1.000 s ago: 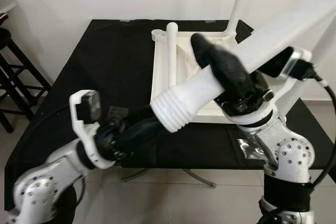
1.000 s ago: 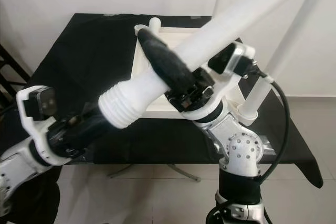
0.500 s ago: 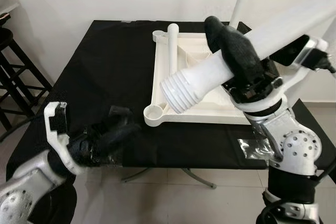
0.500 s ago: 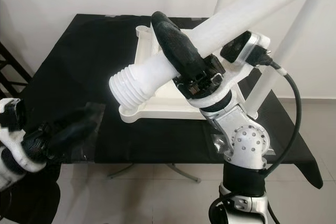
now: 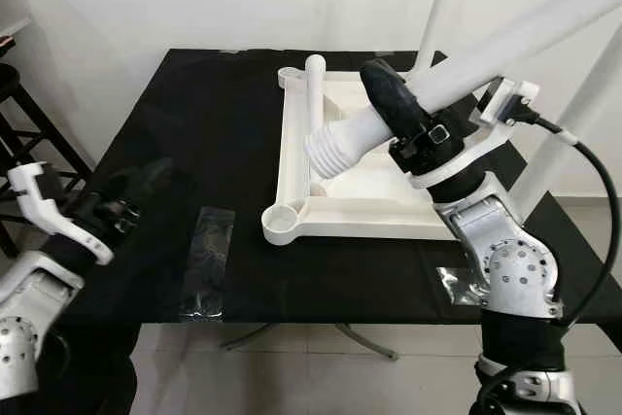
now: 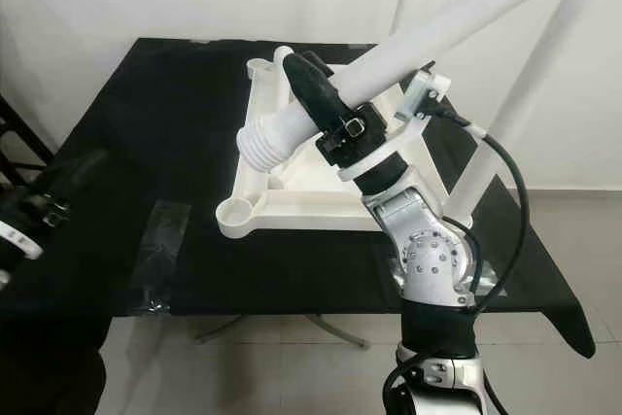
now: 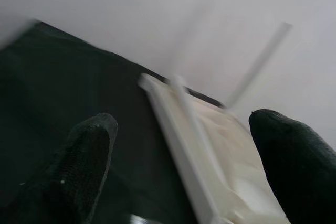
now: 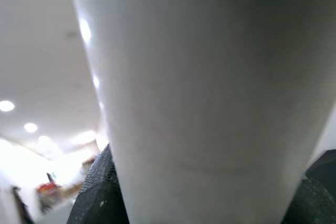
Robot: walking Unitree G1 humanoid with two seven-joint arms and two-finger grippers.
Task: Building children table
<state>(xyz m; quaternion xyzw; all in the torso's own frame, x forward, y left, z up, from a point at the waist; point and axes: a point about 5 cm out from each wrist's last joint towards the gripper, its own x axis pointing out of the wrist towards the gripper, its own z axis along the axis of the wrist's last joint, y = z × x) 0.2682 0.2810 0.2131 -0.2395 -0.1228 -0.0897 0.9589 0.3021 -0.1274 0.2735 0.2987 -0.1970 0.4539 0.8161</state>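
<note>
The right end effector (image 5: pixel 403 128) grips a white table leg (image 5: pixel 466 51), threaded end angled toward the upturned table frame (image 5: pixel 292 203), likely for screwing in; the left end effector (image 7: pixel 184 166) hangs open, clear.

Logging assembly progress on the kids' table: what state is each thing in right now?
White tabletop: upside down on the black table.
Table leg: held tilted, threaded end over the tabletop, not yet screwed in.
Right gripper: jaws shut on the leg.
Left gripper: jaws open, empty.
Plastic bag: flat, near the front edge.
</note>
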